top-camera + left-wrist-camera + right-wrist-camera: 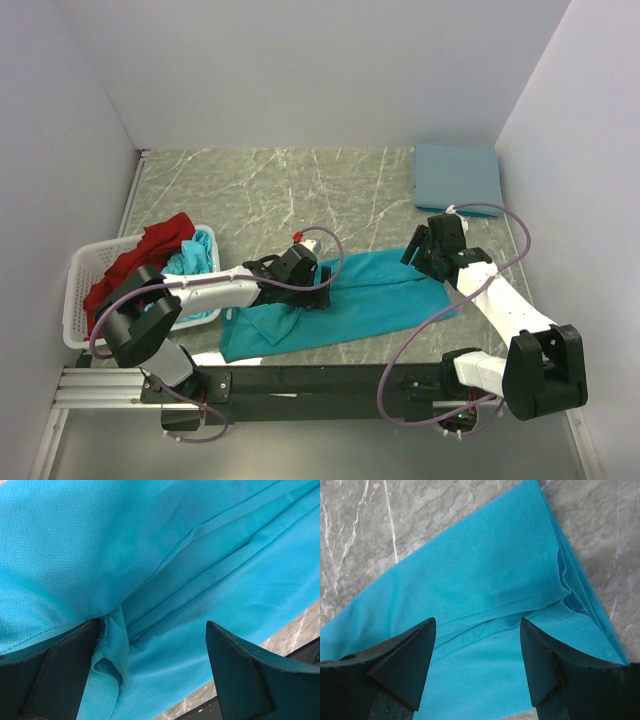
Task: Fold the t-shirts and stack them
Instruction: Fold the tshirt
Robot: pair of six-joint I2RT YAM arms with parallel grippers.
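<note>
A bright teal t-shirt (350,300) lies partly folded in a long band across the middle of the table. My left gripper (312,287) is open, low over its left part; the left wrist view shows fabric folds (165,580) filling the frame, with a small bunched ridge against the left finger (55,675). My right gripper (418,252) is open just above the shirt's right end (485,605), with the hemmed edge between its fingers. A folded grey-blue shirt (458,180) lies at the back right. A red shirt (145,255) and another teal one (195,260) sit in the basket.
The white lattice basket (82,300) stands at the left edge of the table. The grey marble table top (290,190) is walled by white panels on three sides. A black rail (320,380) runs along the near edge.
</note>
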